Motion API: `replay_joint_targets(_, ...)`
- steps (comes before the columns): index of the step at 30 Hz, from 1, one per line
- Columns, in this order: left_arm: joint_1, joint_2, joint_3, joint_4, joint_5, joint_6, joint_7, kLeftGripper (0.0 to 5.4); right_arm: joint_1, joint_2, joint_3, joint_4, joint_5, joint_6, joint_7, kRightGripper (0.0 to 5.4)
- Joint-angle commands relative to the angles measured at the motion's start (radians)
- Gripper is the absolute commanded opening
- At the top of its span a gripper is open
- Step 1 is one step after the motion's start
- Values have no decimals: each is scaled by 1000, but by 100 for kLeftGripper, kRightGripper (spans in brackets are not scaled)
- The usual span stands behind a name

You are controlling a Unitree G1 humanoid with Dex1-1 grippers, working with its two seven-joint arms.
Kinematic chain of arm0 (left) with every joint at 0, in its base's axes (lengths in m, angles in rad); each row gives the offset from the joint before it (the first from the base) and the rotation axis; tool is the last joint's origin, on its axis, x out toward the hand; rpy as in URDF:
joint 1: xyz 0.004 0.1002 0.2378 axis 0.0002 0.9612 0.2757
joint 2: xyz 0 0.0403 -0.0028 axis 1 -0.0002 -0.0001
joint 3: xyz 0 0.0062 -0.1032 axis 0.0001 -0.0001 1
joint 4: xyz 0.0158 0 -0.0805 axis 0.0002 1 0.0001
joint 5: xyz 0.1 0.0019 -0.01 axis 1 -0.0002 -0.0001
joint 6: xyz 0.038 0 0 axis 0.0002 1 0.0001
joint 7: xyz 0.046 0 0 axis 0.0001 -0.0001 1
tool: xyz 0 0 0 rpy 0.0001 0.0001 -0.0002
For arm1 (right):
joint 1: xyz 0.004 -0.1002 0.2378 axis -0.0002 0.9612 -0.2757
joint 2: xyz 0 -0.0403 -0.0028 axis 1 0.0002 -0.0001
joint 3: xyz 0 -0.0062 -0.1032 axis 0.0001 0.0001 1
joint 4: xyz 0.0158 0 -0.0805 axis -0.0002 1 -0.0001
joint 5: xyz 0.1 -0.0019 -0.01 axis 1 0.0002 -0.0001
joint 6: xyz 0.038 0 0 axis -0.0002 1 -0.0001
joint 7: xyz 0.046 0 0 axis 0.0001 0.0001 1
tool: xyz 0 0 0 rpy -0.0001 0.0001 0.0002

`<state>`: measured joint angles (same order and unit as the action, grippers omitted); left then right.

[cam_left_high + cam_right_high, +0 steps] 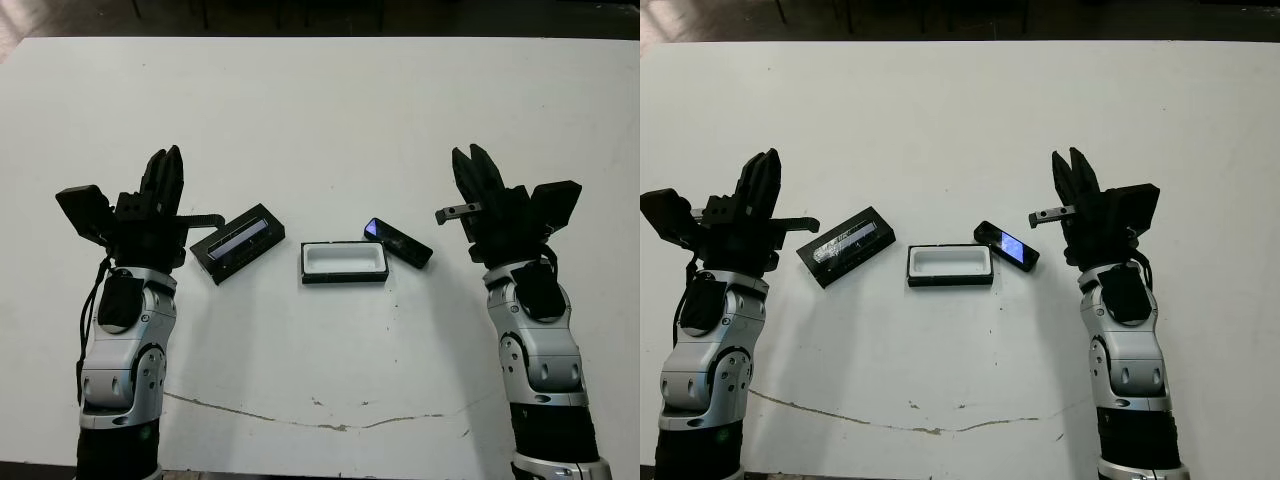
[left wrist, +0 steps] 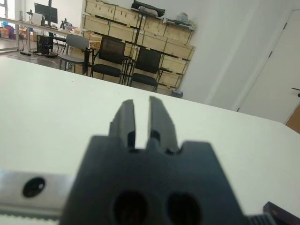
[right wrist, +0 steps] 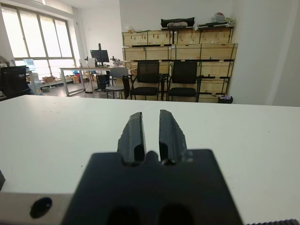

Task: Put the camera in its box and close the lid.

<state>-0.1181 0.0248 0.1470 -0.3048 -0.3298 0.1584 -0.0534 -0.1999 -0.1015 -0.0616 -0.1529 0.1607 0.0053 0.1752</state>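
Standing by the white table, I see that nothing of the task is done yet. The box lies open and empty in the middle. The camera rests just beside its right end, and the lid lies near its left. The left gripper and right gripper hold nothing; their fingers seem slightly parted, only a narrow gap.
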Motion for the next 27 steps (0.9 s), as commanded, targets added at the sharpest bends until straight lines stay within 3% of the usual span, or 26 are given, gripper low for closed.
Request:
replay_joint_targets(1, 29, 8, -1, -8, 8, 23, 3, 1, 28, -6, -1, -12, 6, 18, 5, 0)
replay_joint_targets(11, 8, 13, 1, 12, 15, 29, 5, 1, 6, -22, -3, 13, 12, 30, 27, 0)
replay_joint_targets(15, 12, 15, 11, 3, 0, 35, 2, 1, -16, -66, -21, 40, 33, -14, 98, 0)
replay_joint_targets(20, 16, 21, 13, -5, -5, 36, -5, 1, -56, -165, -45, 82, 84, -37, 240, 0)
replay_joint_targets(23, 13, 23, 13, -4, -5, 36, -6, 1, -86, -267, -52, 85, 128, 47, 350, 0)
replay_joint_targets(27, 6, 23, 13, -3, -9, 45, -5, 0, -117, -381, -42, 70, 144, 142, 446, 56)
